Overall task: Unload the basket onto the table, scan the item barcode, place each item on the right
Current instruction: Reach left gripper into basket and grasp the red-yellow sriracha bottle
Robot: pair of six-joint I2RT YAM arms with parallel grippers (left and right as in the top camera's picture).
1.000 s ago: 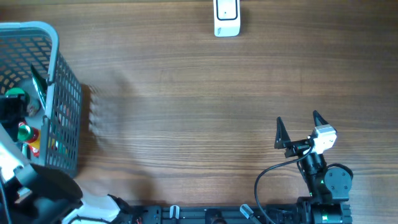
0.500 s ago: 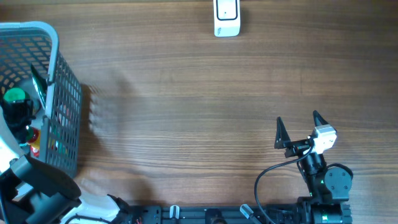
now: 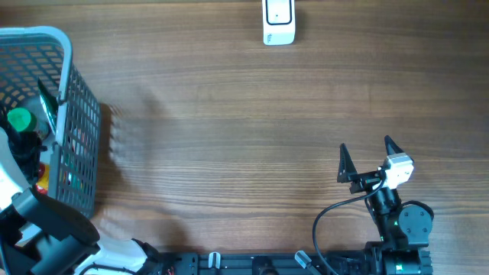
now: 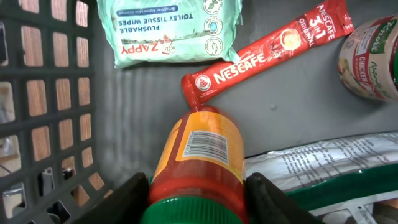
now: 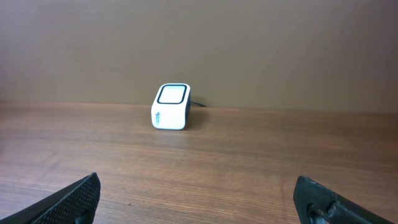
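Observation:
A bottle (image 4: 200, 155) with orange-red contents, a green cap and a barcode label facing up lies in the grey basket (image 4: 56, 93). My left gripper (image 4: 197, 194) is around it, one black finger on each side just below the cap. From overhead the green cap (image 3: 18, 119) is hidden inside the basket (image 3: 76, 107) at the left edge, with the left arm over it. The white scanner (image 3: 278, 21) stands at the far edge of the table, also seen ahead in the right wrist view (image 5: 170, 107). My right gripper (image 3: 371, 159) rests open near the front right, holding nothing.
Also lying in the basket are a mint Zappy wipes pack (image 4: 171, 28), a red Nescafe sachet (image 4: 267, 53), a round tub (image 4: 373, 59) and a white-and-green packet (image 4: 323, 165). The basket's mesh walls surround the left gripper.
The left gripper's jaws have closed in from wide open around the bottle. The round tub's green lid has shifted slightly in the basket. The right arm has not moved.

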